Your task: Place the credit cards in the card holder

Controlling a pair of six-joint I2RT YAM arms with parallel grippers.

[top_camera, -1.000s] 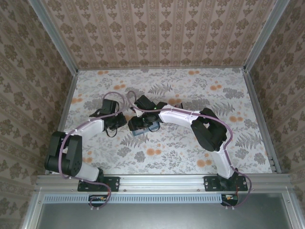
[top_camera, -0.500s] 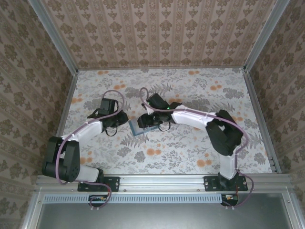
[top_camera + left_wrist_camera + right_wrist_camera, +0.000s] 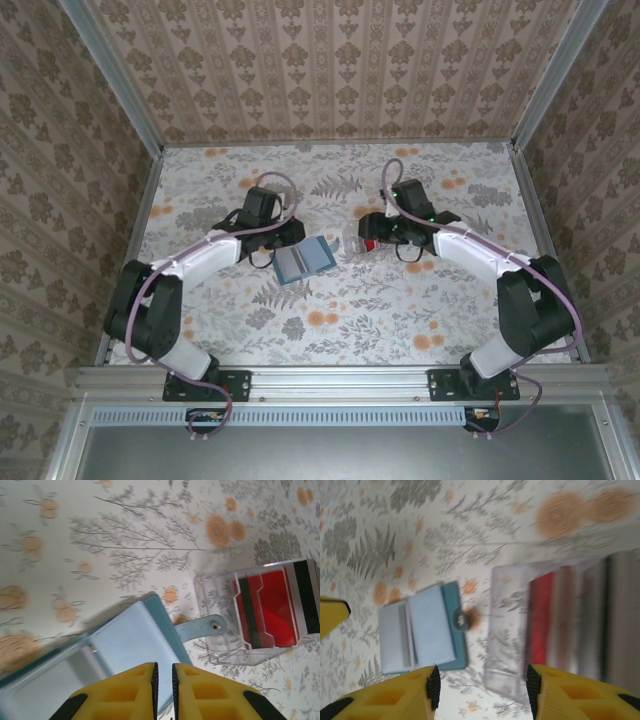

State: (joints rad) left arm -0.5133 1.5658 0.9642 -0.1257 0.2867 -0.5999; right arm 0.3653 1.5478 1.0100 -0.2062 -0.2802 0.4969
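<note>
The left gripper (image 3: 163, 667) has its yellow fingers pressed nearly together, with only a thin slit between them and nothing visible in the slit. It hangs over the near edge of the card holder (image 3: 127, 645); it does not touch the holder. The holder lies opened flat like a book, pale blue inside with a teal rim, close to the middle of the table (image 3: 450, 310) and a little toward its left edge. Its snap strap (image 3: 200, 628) sticks out toward a clear tray (image 3: 215, 600) just beside it on the right.

The right gripper (image 3: 481, 680) is spread wide and holds nothing. It hovers above the tray, with floral table covering showing between its fingers.

The credit cards (image 3: 272, 612) sit inside the clear tray. A bright red one is plain to see, and pale and dark strips lie alongside it toward the table's right edge.
</note>
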